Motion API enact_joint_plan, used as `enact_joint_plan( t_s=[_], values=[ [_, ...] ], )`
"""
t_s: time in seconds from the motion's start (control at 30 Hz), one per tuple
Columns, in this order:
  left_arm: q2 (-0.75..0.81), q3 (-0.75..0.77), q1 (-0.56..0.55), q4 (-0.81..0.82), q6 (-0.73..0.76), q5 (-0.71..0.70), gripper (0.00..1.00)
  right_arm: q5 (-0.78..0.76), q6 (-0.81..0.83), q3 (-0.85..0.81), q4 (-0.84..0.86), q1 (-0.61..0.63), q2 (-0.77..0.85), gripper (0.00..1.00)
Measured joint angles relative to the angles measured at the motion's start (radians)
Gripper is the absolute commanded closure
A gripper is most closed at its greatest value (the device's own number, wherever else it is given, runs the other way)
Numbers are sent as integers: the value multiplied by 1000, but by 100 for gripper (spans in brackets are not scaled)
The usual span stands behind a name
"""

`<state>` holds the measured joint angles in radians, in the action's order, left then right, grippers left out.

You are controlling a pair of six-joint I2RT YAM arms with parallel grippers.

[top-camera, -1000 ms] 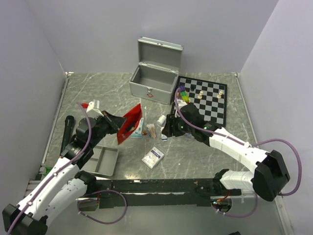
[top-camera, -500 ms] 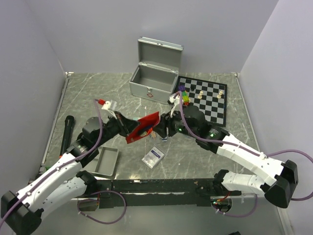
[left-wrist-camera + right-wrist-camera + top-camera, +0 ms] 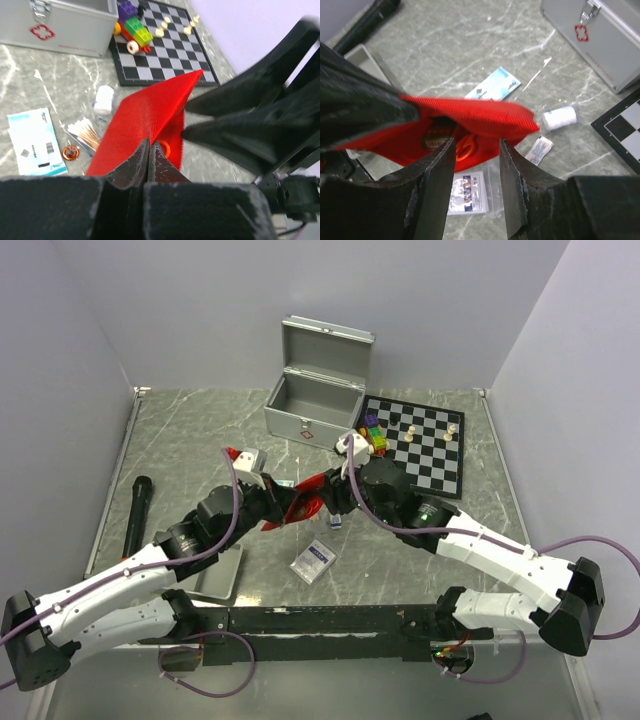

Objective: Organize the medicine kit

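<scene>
My left gripper [image 3: 148,145] is shut on the edge of the red fabric pouch [image 3: 150,107] and holds it above the table; it also shows in the top view [image 3: 283,508]. The pouch [image 3: 308,500] hangs open toward my right gripper [image 3: 475,142], which is open with its jaws just in front of the pouch's mouth [image 3: 475,117]. Orange scissor handles [image 3: 465,148] and a dark box show inside. The open metal medicine case [image 3: 312,397] stands at the back. A bandage roll [image 3: 559,118], a sachet [image 3: 539,149], a blue-white packet [image 3: 495,84] and cotton swabs [image 3: 87,135] lie on the table.
A clear-bagged packet [image 3: 313,561] lies under the pouch. A chessboard [image 3: 425,445] with pieces and toy bricks [image 3: 374,434] lies at the right. A grey tray [image 3: 215,578] sits near the left arm, and a black cylinder [image 3: 134,517] lies at the far left.
My left gripper has carried the red pouch right toward the table's middle. My right gripper has moved left and forward to the pouch's mouth.
</scene>
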<state>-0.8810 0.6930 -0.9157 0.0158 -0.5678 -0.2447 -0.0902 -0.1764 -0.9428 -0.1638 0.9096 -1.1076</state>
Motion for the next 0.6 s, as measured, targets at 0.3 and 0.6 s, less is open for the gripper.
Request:
enact_joint_plan(
  t_s=[0.3,0.6],
  values=[
    [-23,31,-79,1,31,-132,99,-10,19,37,4,5,-31,53],
    [-80,61,-167,-2,63,-260,99,-13,52,47,6,18,-57,46]
  ],
)
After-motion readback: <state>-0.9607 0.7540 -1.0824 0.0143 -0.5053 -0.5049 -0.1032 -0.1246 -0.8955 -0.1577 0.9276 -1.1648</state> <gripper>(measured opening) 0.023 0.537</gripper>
